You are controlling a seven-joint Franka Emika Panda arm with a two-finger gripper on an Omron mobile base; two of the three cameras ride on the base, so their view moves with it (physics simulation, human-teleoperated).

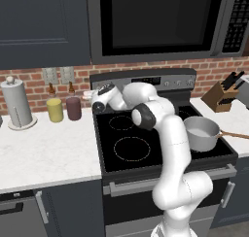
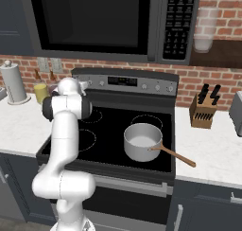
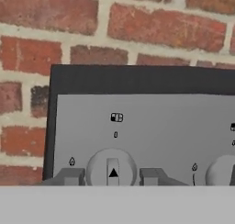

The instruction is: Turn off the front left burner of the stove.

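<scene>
On the white counter [image 1: 44, 153] at far left stand an upright paper-towel roll [image 1: 17, 105], then a yellow jar [image 1: 55, 110] and a dark maroon jar [image 1: 74, 108], against the red brick wall [image 3: 114, 21]. Right of them sits the stove [image 1: 146, 153], smooth black glass with a brushed steel back panel [image 3: 151, 126]. The front left burner [image 1: 132, 148], a flat round disc inside a dashed white ring, lies plain black near the stove's front edge. In the hand view, the leftmost knob [image 3: 111, 168], round and grey, carries a black arrow pointing straight up the panel. The tool [image 3: 111, 176] has its two fingertips spread, one on either side of that knob; contact cannot be judged. The white arm folds at its elbow over the cooktop, wrist reaching back-left to the panel. Further right, a steel saucepan [image 1: 202, 132] with a wooden handle sits on the glass, then a wooden knife block [image 1: 221, 96] on the counter.
</scene>
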